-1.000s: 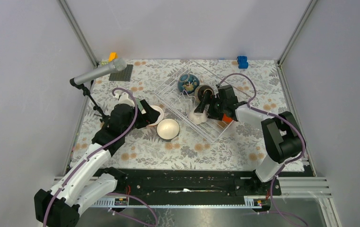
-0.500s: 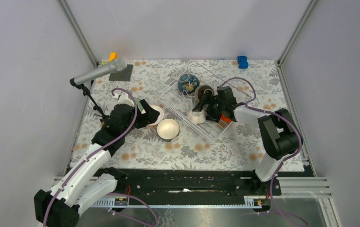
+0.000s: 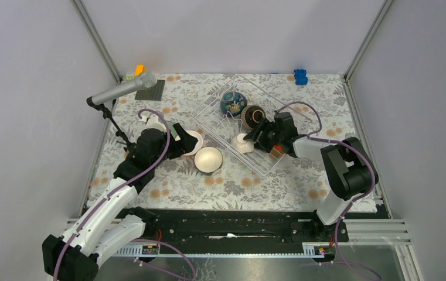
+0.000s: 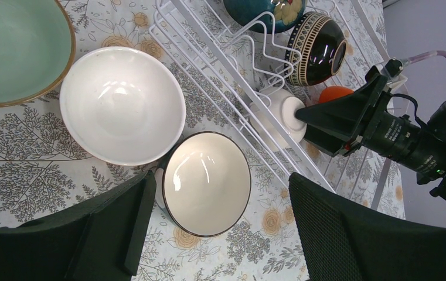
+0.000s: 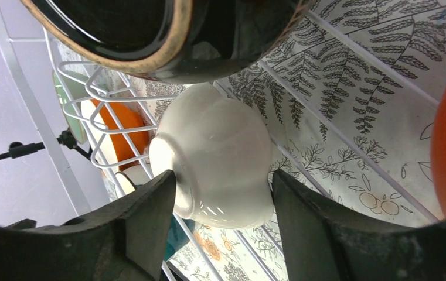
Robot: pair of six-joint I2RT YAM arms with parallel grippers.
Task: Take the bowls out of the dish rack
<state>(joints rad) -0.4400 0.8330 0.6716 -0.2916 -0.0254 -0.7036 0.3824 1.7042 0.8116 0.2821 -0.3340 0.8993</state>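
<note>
The wire dish rack [image 3: 270, 99] stands at the back middle. In it are a dark blue patterned bowl [image 3: 232, 102], a dark brown bowl [image 3: 252, 116], an orange bowl [image 3: 276, 151] and a small white bowl [image 3: 242, 143] lying on its side. My right gripper [image 3: 254, 136] is closing on the white bowl [image 5: 220, 158], one finger on each side, and the bowl still rests on the wires. My left gripper [image 4: 217, 193] is open and empty above a cream dark-rimmed bowl [image 4: 207, 182]. A white bowl [image 4: 122, 104] and a pale green bowl [image 4: 15, 50] sit beside it on the table.
A microphone on a stand [image 3: 122, 91] leans over the back left. A dark grey flat plate [image 3: 150, 91] and small yellow and orange blocks [image 3: 139, 70] lie behind it. A blue toy block [image 3: 300, 76] sits at the back right. Metal frame posts mark the table's edges.
My right gripper has begun to close inside the rack, and its fingers now sit on both sides of the white bowl. The left arm has not moved.
</note>
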